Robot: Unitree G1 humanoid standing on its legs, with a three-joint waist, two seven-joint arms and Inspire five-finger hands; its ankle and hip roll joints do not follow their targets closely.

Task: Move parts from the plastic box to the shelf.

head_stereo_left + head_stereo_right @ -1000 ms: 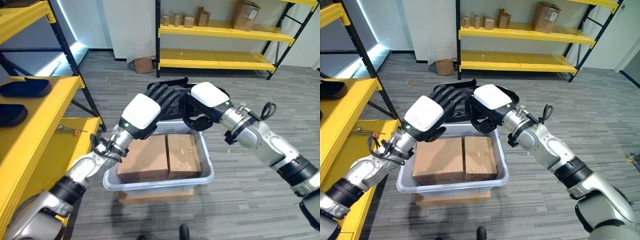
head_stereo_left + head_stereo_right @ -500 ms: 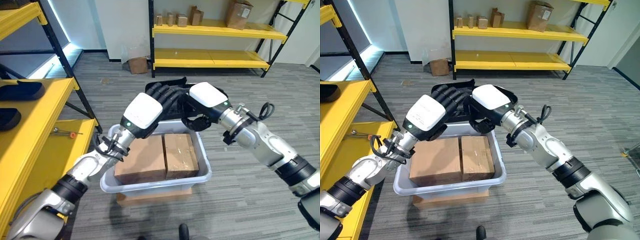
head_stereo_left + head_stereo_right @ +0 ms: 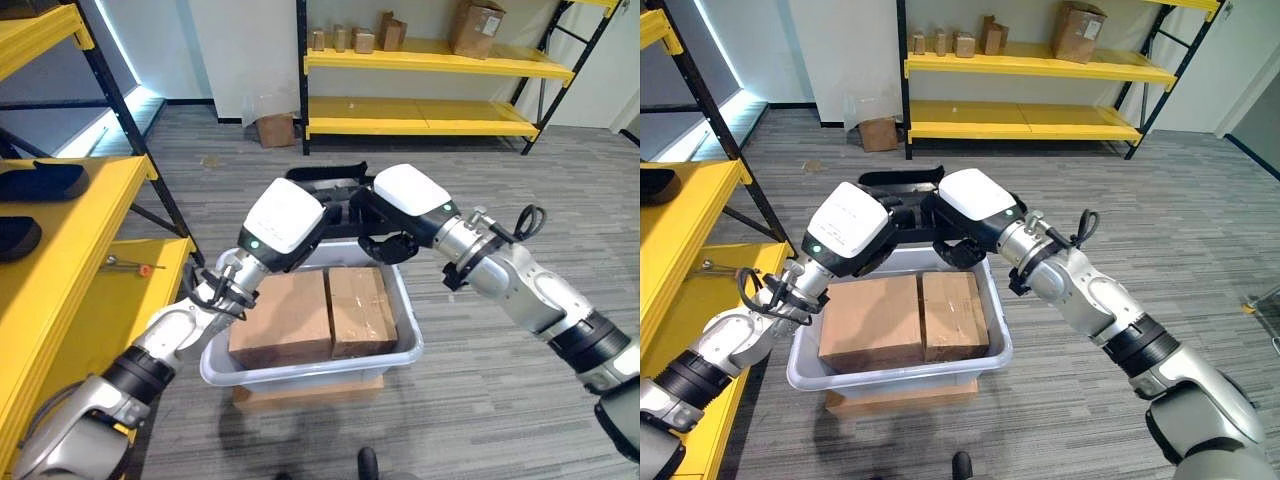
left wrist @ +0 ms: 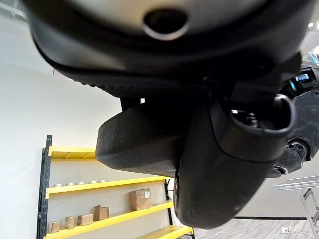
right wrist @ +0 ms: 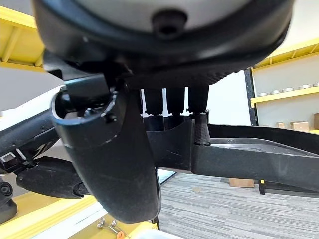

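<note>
My left hand point(image 3: 285, 222) and my right hand point(image 3: 410, 195) meet above the far rim of the grey plastic box point(image 3: 405, 300), and between them I hold a flat black moulded part point(image 3: 902, 178), long and shallow like a tray. The part hangs level over the box's far edge, clear of it. My right hand's fingers point(image 5: 167, 102) are curled over one long edge of the part with the thumb point(image 5: 107, 149) closing from beneath, so that hand is clamped on it. My left hand presses against the part's other side, its thumb wrapped under the dark body of it in the left wrist view; that hand is still closing on it.

Inside the grey plastic box, below my hands, two brown cardboard cartons point(image 3: 283, 318) lie side by side, touching, and fill most of the floor of it. The box itself rests on another flat brown carton point(image 3: 902, 396) on the grey plank floor point(image 3: 1060, 380).

Left of the box stands the yellow steel shelf point(image 3: 60, 260), with a dark moulded part point(image 3: 45, 180) already lying on its board, well apart from the box.
</note>
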